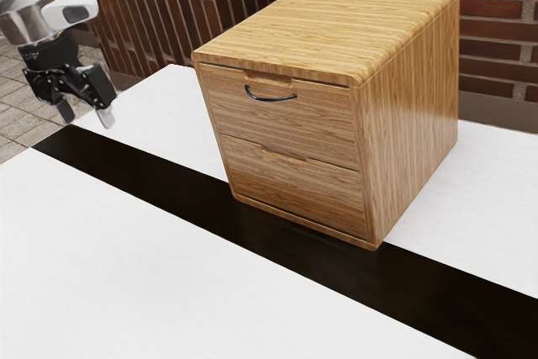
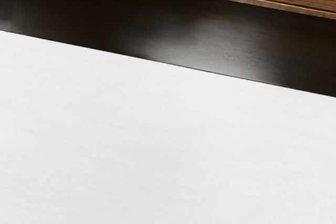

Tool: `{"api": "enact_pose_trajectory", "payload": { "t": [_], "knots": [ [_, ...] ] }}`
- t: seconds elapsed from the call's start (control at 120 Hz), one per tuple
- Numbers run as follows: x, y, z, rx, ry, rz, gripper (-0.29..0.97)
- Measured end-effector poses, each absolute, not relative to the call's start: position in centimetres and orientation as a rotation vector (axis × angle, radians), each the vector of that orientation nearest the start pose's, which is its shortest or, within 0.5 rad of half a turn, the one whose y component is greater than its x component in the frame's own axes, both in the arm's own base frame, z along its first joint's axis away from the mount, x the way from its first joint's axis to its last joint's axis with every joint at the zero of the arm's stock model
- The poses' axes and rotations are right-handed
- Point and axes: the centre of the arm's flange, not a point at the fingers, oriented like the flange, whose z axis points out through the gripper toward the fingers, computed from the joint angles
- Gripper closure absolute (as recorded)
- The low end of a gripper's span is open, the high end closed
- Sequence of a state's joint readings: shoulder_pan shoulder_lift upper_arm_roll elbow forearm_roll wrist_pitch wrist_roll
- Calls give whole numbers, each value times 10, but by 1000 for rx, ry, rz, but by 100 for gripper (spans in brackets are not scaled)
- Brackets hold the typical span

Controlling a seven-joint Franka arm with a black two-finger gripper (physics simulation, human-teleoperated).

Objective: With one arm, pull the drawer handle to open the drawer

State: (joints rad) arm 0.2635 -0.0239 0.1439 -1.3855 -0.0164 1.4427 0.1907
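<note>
White table (image 1: 126, 275) (black stripe (image 1: 168, 187) across); brick wall (image 1: 496, 23) behind.

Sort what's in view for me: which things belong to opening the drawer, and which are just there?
For the job: gripper, open; black handle; top drawer; wooden cabinet.
Just there: lower drawer; table; its black stripe; brick wall.

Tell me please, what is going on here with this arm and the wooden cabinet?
The robot arm's gripper hangs open and empty above the white table, at the exterior view's left, well apart from the wooden cabinet. The cabinet's top drawer looks shut, and the dark handle on it is untouched. The pull has not yet begun.
</note>
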Motion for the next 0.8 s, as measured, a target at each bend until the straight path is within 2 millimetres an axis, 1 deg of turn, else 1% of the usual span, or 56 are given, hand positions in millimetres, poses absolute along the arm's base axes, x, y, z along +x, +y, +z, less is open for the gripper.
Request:
{"api": "enact_pose_trajectory", "payload": {
  "t": [0.075,0.142,0.2,0.25,0.283,0.292,0.3,0.317,0.342,0.367,0.392,0.425,0.467,0.517,0.533,0.575,0.617,0.692,0.8],
  "knots": [
    [479,235,715,-3093,-387,-181,2],
    [474,248,717,-3079,-406,-212,2],
    [474,252,719,-3074,-401,-233,2],
    [476,250,720,-3073,-381,-248,2],
    [477,246,725,-3068,-359,-268,2],
    [477,244,731,-3064,-352,-281,2],
    [477,242,735,-3060,-345,-294,2],
    [474,236,757,-3040,-328,-351,2],
    [465,224,797,-2997,-297,-461,2],
    [457,210,825,-2971,-261,-537,2],
    [455,196,840,-2963,-219,-578,2],
    [460,176,847,-2965,-154,-600,2],
    [472,152,847,-2972,-52,-602,2],
    [497,125,838,-2965,120,-605,2],
    [505,116,834,-2963,181,-603,2],
    [528,94,813,-2966,324,-562,2],
    [542,76,799,-2967,445,-536,2],
    [553,53,790,-2950,613,-529,2],
    [558,27,789,-2899,807,-549,2]
  ]
}}
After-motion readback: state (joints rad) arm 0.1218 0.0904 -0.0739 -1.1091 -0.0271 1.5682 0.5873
